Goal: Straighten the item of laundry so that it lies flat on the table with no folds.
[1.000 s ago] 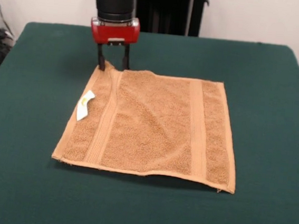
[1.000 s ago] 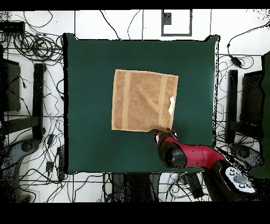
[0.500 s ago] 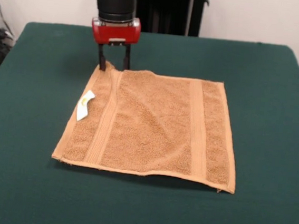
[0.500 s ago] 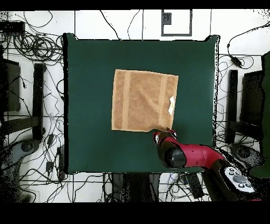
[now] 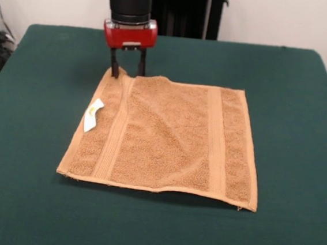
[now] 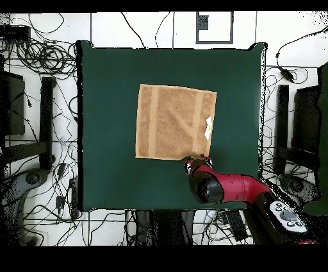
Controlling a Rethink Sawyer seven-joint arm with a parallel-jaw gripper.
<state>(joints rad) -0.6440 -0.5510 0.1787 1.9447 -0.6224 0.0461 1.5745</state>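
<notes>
The golden-tan towel [image 5: 165, 137] lies spread on the dark green table [image 5: 294, 89], with its two woven bands running front to back. A faint diagonal crease crosses its middle, and its near edge casts a thin shadow. Its white tag [image 5: 93, 114] lies folded onto the left side. My gripper [image 5: 128, 70] stands upright at the towel's far left corner, open, one finger at the corner and the other at the far hem, holding nothing. In the overhead view the gripper [image 6: 197, 160] is at the lower right corner of the towel [image 6: 176, 122].
The table [image 6: 109, 77] is much wider than the towel on all sides. Cables and stands lie on the floor around it in the overhead view.
My gripper has shifted a little to the right along the towel's far edge in the front view. The towel has not moved.
</notes>
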